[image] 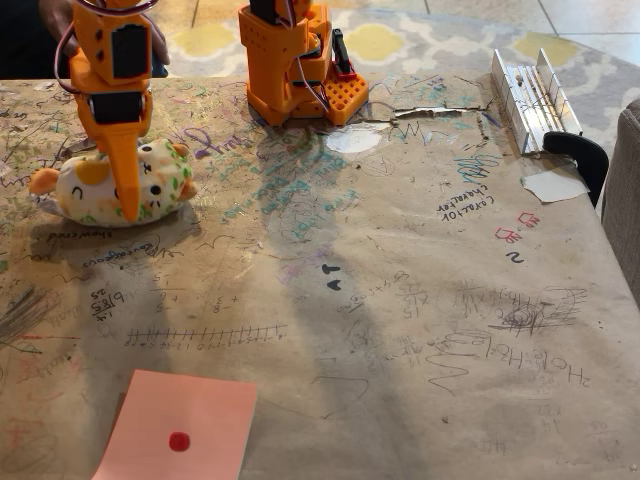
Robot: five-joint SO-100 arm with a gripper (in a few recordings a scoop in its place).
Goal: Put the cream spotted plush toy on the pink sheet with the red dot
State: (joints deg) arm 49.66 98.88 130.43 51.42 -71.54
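The cream spotted plush toy (160,185) lies on its side at the far left of the paper-covered table, its face towards the camera. My orange gripper (128,195) comes straight down onto it. One long orange finger (125,175) runs down the plush's front, with its tip near the table. The other finger is hidden behind the toy, so the grip cannot be judged. The pink sheet (180,410) with the red dot (179,441) lies flat at the near left edge, well in front of the plush.
The arm's orange base (290,65) stands at the back centre. A metal rail (530,100) lies at the back right, a black clamp (580,155) beside it. White paper scraps (553,185) (353,140) lie on the scribbled brown paper (400,300).
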